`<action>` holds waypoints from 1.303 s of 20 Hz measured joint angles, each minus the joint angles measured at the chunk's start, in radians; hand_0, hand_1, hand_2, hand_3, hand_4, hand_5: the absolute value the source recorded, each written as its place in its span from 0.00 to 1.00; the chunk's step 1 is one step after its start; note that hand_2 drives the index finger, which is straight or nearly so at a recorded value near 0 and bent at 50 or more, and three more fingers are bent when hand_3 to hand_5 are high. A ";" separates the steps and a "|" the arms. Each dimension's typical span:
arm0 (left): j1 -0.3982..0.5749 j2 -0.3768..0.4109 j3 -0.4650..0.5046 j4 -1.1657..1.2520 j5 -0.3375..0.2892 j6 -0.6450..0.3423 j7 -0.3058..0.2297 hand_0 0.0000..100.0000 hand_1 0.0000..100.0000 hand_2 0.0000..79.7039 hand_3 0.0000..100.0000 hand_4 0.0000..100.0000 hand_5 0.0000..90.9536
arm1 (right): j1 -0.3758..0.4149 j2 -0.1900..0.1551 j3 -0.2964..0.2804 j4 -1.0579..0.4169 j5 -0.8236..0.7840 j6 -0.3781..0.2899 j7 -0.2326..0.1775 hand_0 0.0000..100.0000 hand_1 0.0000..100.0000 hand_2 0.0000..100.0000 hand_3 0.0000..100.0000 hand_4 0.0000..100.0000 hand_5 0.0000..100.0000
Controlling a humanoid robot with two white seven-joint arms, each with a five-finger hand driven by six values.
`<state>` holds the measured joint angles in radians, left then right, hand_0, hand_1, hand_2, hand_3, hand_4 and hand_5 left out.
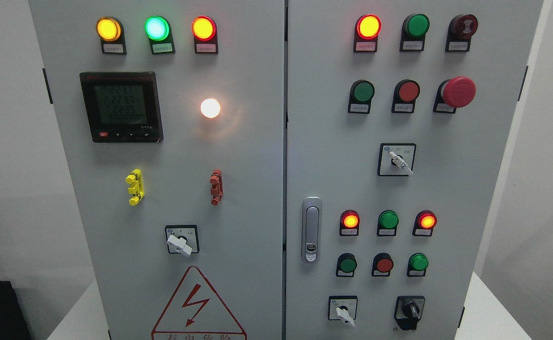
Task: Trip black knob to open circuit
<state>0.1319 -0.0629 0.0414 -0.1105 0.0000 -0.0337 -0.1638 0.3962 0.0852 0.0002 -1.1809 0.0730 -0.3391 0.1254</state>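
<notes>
At the lower right of the right cabinet door, the black knob is seen, just right of a white-handled selector switch. No hand is seen in the head view, so hand state and relative position cannot be told.

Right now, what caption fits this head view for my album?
Grey control cabinet glowing with lights, black knob at lower right, no robot hands showing.

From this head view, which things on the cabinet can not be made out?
- Small labels under the lamps: print too small.
- Meter digits: blurred.
- Black knob: its position marks too small to read.
- Warning sign: cut off by the bottom edge.
- Both robot hands: outside the picture.
</notes>
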 measured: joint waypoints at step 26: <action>0.000 0.000 0.000 0.000 0.000 -0.006 0.000 0.12 0.39 0.00 0.00 0.00 0.00 | 0.003 -0.006 -0.053 -0.394 -0.072 -0.052 -0.042 0.00 0.00 0.00 0.35 0.32 0.31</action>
<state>0.1319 -0.0629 0.0414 -0.1104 0.0000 -0.0393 -0.1638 0.3990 0.0797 -0.0527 -1.5748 0.0013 -0.3913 0.0834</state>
